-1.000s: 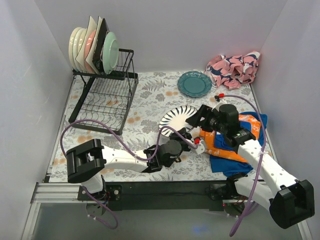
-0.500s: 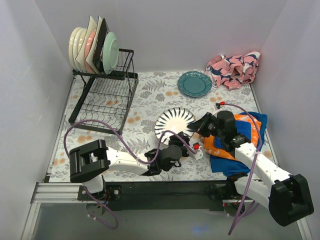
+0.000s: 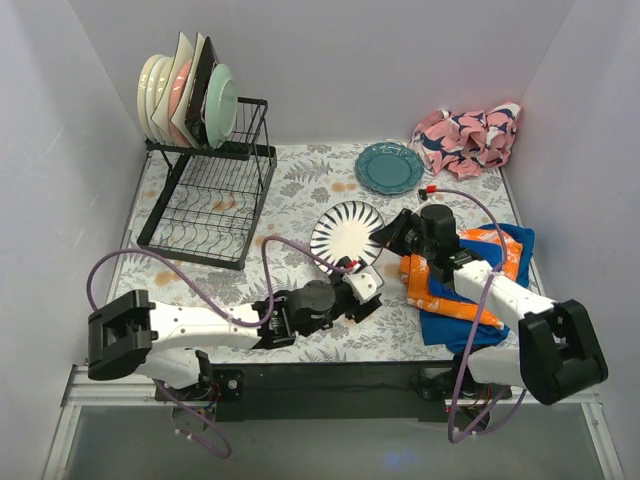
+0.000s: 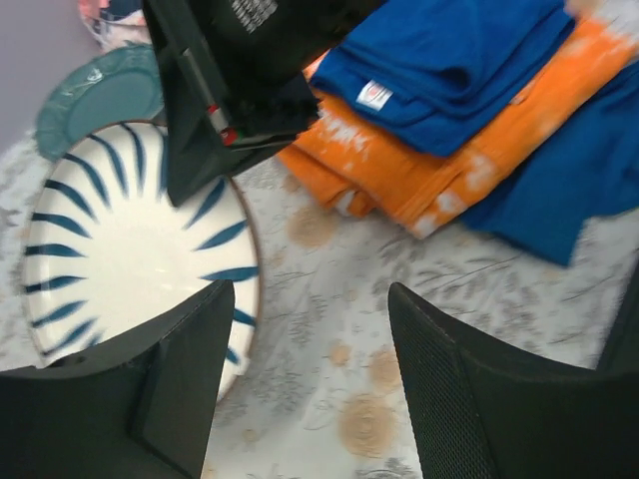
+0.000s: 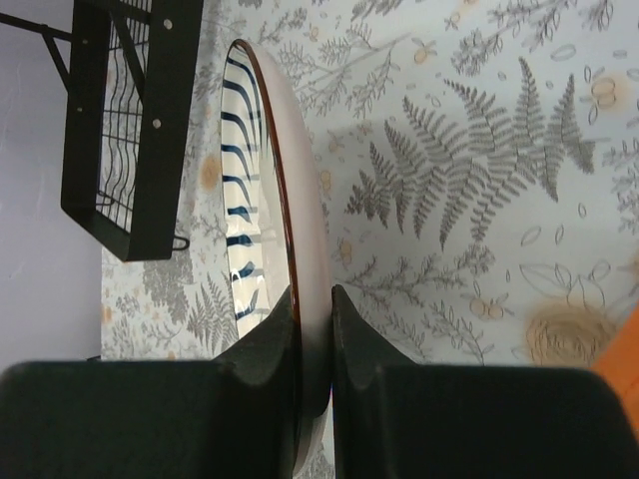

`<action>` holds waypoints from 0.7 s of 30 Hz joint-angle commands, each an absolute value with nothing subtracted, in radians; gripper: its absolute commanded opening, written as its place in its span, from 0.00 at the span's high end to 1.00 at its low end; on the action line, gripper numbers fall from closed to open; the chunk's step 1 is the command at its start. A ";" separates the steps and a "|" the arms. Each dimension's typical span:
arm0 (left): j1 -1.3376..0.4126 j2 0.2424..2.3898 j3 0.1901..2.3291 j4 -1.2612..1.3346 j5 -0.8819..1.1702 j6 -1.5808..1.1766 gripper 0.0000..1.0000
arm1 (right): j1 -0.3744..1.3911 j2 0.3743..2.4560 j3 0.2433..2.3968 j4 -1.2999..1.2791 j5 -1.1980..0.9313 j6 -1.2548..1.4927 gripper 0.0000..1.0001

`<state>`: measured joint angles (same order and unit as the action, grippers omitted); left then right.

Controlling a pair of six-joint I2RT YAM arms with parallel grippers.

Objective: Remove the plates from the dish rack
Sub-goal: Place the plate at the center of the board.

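A white plate with dark stripes sits mid-table, and my right gripper is shut on its right rim. In the right wrist view the plate shows edge-on, pinched between the fingers of that gripper. My left gripper is open just near of the plate, and the left wrist view shows only tablecloth between its fingers, with the plate to the left. A teal plate lies flat at the back. Several more plates stand on top of the black dish rack.
A pink patterned cloth lies bunched in the far right corner. An orange and blue cloth lies under my right arm and also shows in the left wrist view. The rack's corner shows in the right wrist view. White walls enclose the table.
My right gripper has shut on the striped plate's rim. My left gripper has let go of it, opened, and drawn back. The plate has shifted slightly farther back.
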<state>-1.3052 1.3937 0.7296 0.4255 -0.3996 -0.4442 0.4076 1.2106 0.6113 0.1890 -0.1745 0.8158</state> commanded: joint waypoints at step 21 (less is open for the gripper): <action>-1.292 0.582 0.661 -0.092 -0.331 -1.025 0.37 | 0.405 2.072 1.369 0.830 -0.129 0.991 0.99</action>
